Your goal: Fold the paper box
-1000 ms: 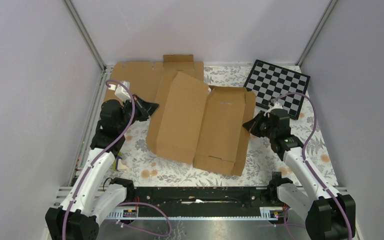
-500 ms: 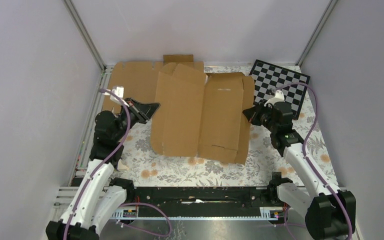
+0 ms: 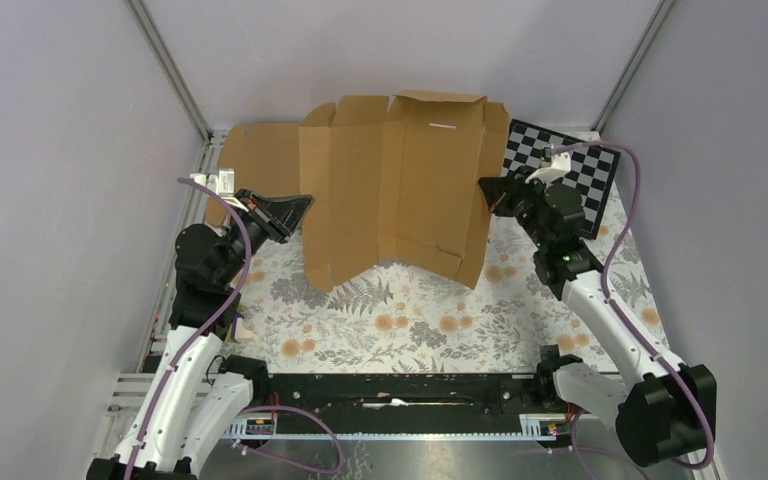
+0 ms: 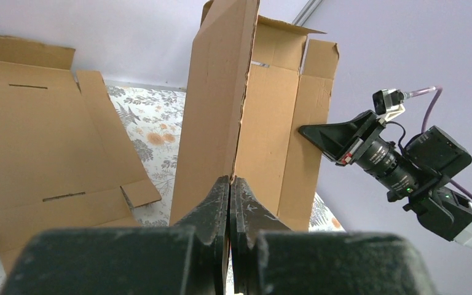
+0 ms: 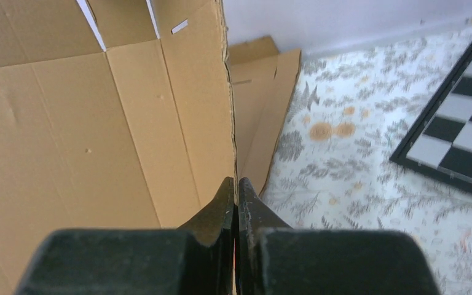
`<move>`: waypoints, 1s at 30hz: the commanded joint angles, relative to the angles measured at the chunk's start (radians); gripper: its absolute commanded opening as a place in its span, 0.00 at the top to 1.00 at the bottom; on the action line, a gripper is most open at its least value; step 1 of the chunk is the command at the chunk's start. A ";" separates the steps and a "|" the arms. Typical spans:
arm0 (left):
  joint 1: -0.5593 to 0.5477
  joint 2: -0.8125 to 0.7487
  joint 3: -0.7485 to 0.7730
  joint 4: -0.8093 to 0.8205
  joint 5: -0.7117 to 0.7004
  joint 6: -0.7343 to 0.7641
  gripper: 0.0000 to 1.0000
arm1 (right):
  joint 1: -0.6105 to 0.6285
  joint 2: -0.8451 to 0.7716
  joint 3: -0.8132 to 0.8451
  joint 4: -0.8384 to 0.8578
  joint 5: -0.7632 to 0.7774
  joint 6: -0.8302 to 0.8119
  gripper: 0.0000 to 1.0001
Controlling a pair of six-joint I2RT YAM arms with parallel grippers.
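Note:
The paper box (image 3: 400,190), a brown corrugated die-cut sheet, is held up off the table, standing nearly upright. My left gripper (image 3: 303,207) is shut on its left edge; in the left wrist view (image 4: 230,181) the jaws pinch the sheet's thin edge (image 4: 221,92). My right gripper (image 3: 485,192) is shut on its right edge; in the right wrist view (image 5: 235,183) the jaws clamp the sheet (image 5: 98,123). The sheet's bottom edge hangs above the floral cloth.
A second flat brown cardboard sheet (image 3: 260,160) lies at the back left, also in the left wrist view (image 4: 37,135). A black-and-white checkerboard (image 3: 570,165) lies at the back right. Grey walls close in on three sides. The floral cloth (image 3: 410,320) covers the table.
Both grippers have lifted the paper box from being held up tilted to standing nearly upright, and moved it toward the back wall.

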 commanded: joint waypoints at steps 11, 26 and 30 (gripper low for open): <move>-0.066 -0.094 -0.137 -0.051 -0.076 0.079 1.00 | 0.135 0.149 -0.348 0.718 0.254 -0.417 1.00; -0.142 -0.128 -0.171 -0.136 -0.033 0.114 1.00 | 0.210 0.291 -0.439 0.955 0.430 -0.432 1.00; -0.160 -0.109 -0.178 -0.144 0.006 0.095 1.00 | 0.210 0.279 -0.427 0.896 0.482 -0.432 1.00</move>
